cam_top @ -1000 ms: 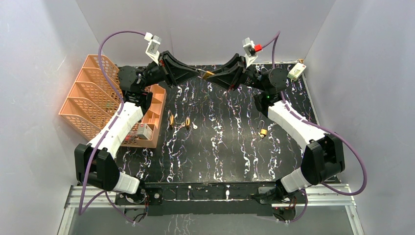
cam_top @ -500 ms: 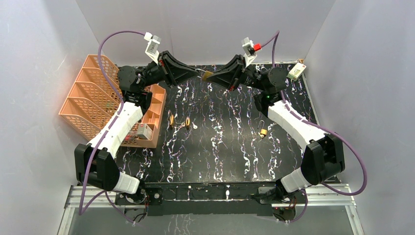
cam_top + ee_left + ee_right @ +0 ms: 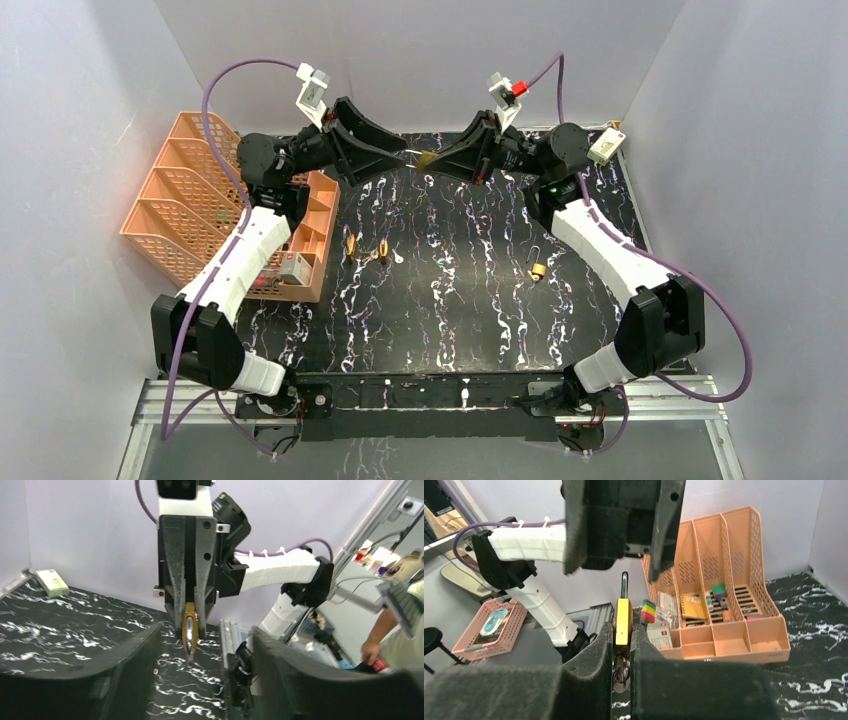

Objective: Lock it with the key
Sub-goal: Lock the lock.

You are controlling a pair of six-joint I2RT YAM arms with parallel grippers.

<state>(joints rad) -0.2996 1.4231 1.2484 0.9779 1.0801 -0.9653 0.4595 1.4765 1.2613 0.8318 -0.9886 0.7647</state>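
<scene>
1. The brass padlock (image 3: 623, 621) is held aloft over the middle of the worktop's (image 3: 450, 300) far edge. It is clamped by its flat faces between the narrow-set jaws of the right gripper (image 3: 623, 632), with the shackle (image 3: 624, 584) pointed at the left gripper (image 3: 204, 642).
2. The left gripper's jaws are seen wide apart, on either side of the lock's line, with nothing gripped.
3. The step in hand is judged to be presentation in mid-air, with locking not yet done. Next, the left jaws would need to be closed on the shackle or the key, squarely lined up, since the lock is met edge-on.
4. A key ring (image 3: 621, 672) under the lock body is shown only by the right wrist view; whether a key is seated cannot be told. The left jaws' wide gap is shown best by the left wrist view. A second padlock (image 3: 538, 270), lying toward the worktop's right edge, is shown by the top view alone.
</scene>
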